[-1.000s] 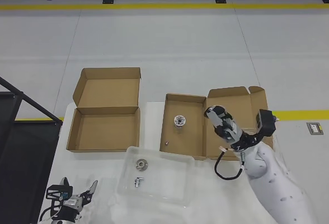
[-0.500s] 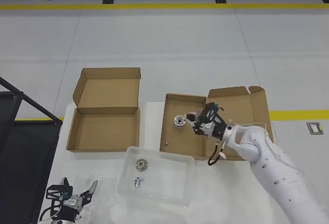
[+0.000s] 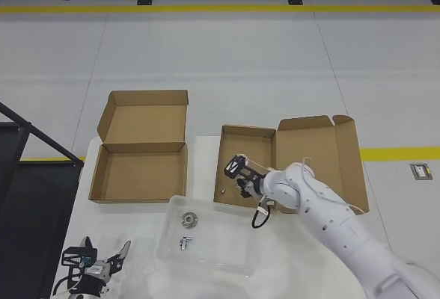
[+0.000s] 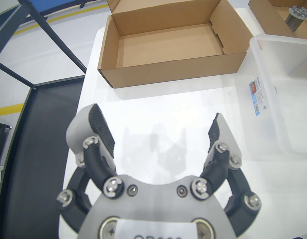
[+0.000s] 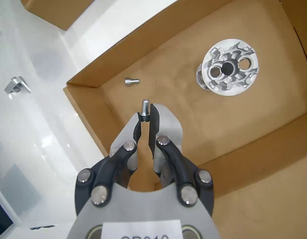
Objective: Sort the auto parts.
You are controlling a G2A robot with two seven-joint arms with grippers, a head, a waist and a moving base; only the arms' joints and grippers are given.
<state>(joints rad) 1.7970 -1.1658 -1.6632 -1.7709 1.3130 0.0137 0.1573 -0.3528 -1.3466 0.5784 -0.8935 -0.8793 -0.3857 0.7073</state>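
- Gripping a small bolt [image 5: 145, 106] in my right gripper [image 5: 146, 115]: the jaws are drawn nearly together on its head end, and the threaded end sticks out past the tips.
- This gripper hangs over the floor of the right cardboard box [image 5: 243, 155], near the corner beside the clear plastic bin [image 3: 227, 243].
- On that box's floor a second bolt [image 5: 131, 81] lies near the same corner, and a toothed flanged hub [image 5: 228, 67] sits well apart from it.
- Inside the bin lie a round part [image 3: 188, 219] and what looks like a small bracket [image 3: 185, 242].
- My left gripper [image 4: 156, 111] hangs over the white table [image 4: 168, 100] in front of the left cardboard box [image 4: 168, 38], jaws spread wide and holding nothing.
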